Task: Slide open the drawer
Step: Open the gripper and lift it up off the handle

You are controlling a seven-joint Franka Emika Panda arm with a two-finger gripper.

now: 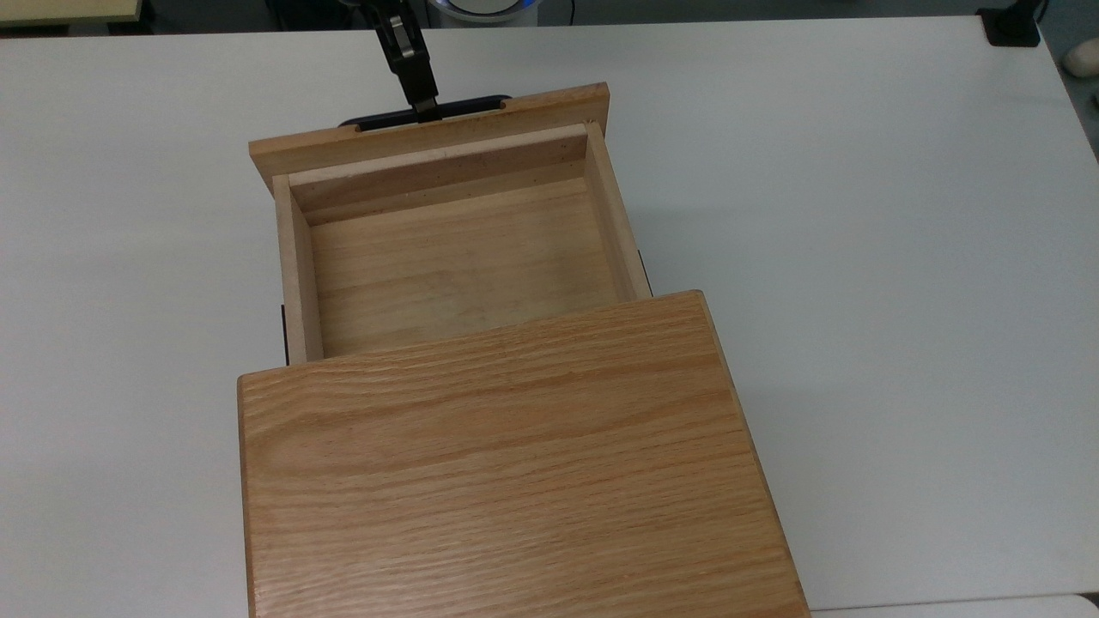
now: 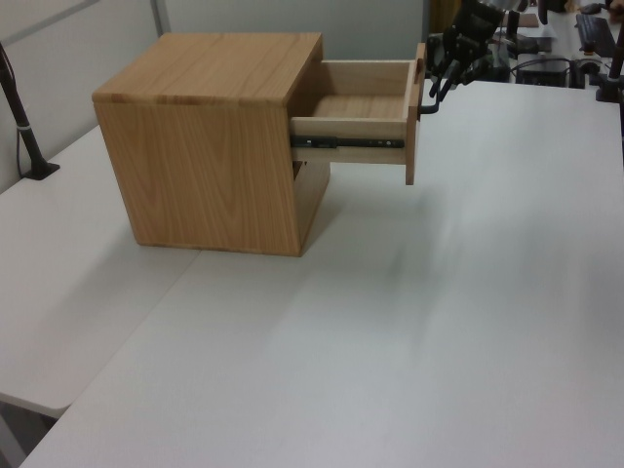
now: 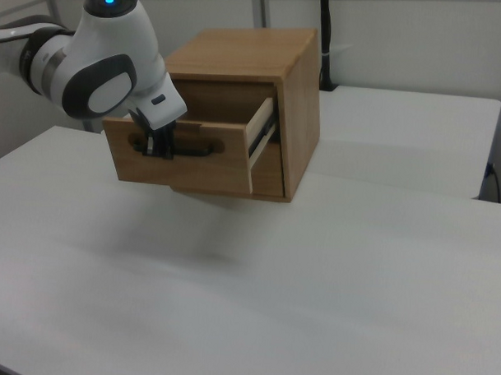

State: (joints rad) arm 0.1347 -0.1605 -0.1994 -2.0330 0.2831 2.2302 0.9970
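The drawer [image 1: 455, 266] is an oak tray with pale inner walls, slid far out of the oak cabinet [image 1: 506, 481] toward the top view's upper edge; its floor is bare. A black bar handle [image 1: 425, 112] runs along its wide front panel. My gripper [image 1: 423, 105] is shut on the middle of that handle, its black fingers coming down from the top edge. In the left view the drawer [image 2: 361, 117] sticks out to the right on a black slide rail, with the gripper [image 2: 441, 80] at its front. The right view shows the gripper [image 3: 160, 145] clasping the handle [image 3: 174, 149].
The cabinet stands on a white table [image 1: 859, 257] with wide bare surface on both sides in the top view. A black clamp post [image 2: 24, 127] stands at the left view's left edge. Cables and equipment [image 2: 546, 49] sit beyond the table's far end.
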